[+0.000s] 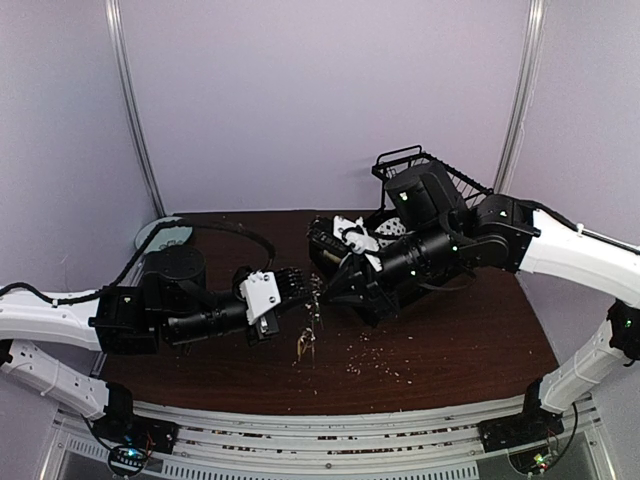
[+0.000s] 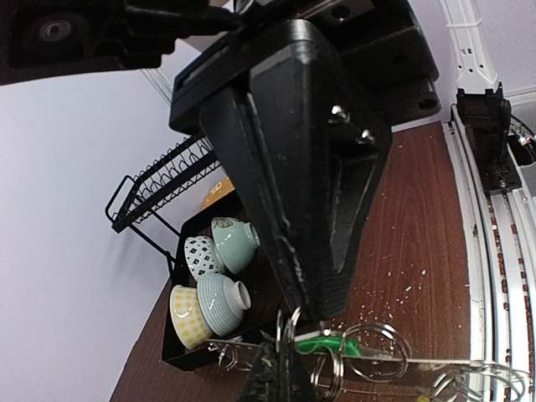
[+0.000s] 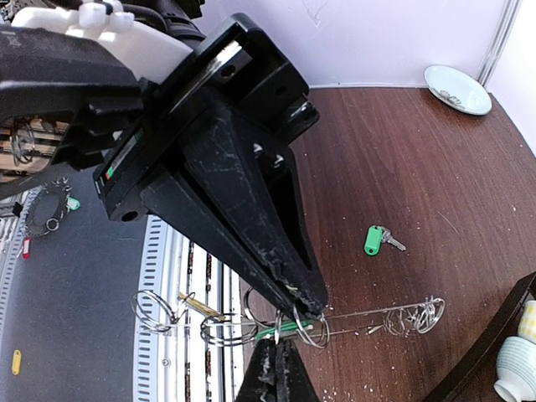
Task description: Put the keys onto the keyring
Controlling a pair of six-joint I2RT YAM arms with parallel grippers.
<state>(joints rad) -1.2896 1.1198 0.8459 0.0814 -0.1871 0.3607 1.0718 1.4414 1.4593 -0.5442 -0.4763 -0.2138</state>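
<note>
Clamping the keyring [image 3: 414, 318] tip to tip, left claw [image 2: 295, 311] and right claw [image 3: 306, 306] are both closed.

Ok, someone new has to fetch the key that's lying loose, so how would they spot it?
Start on the dark brown table, on the open wood between the white plate by the wall and the bunch of wire rings clamped in the right pincer. The key lies flat there alone, with a bright green tag; the other keys sit among those rings.

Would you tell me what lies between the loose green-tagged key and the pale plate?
Nothing: in the right wrist view, only bare brown tabletop runs from the green-tagged key to the plate.
</note>
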